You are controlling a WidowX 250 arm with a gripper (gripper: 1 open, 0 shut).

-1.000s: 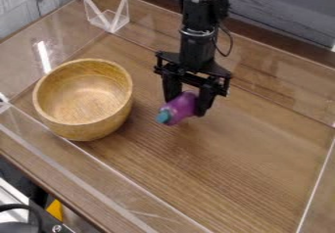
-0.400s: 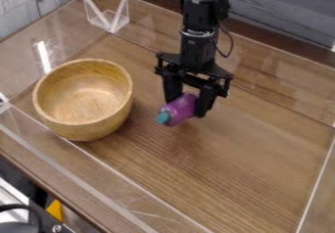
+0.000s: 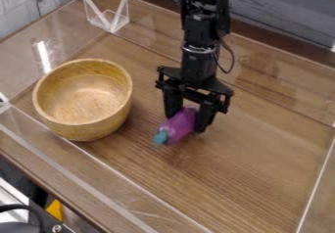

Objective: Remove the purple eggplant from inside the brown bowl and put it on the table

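The purple eggplant [image 3: 179, 126] hangs tilted between the black fingers of my gripper [image 3: 191, 116], its teal stem cap [image 3: 163, 136] pointing down-left, at or just above the table [image 3: 249, 168]. My gripper is shut on it and points almost straight down from the black arm [image 3: 199, 26]. The brown bowl [image 3: 84, 99] stands to the left of the gripper, apart from it, and its pale inside holds nothing.
Clear acrylic walls [image 3: 78, 193] run along the table's edges, with a folded clear piece [image 3: 108, 15] at the back left. Bare wood-grain surface lies to the right of and in front of the gripper.
My gripper has come down and slightly toward the front with the eggplant, which now sits lower, close to the tabletop. The bowl has not moved.
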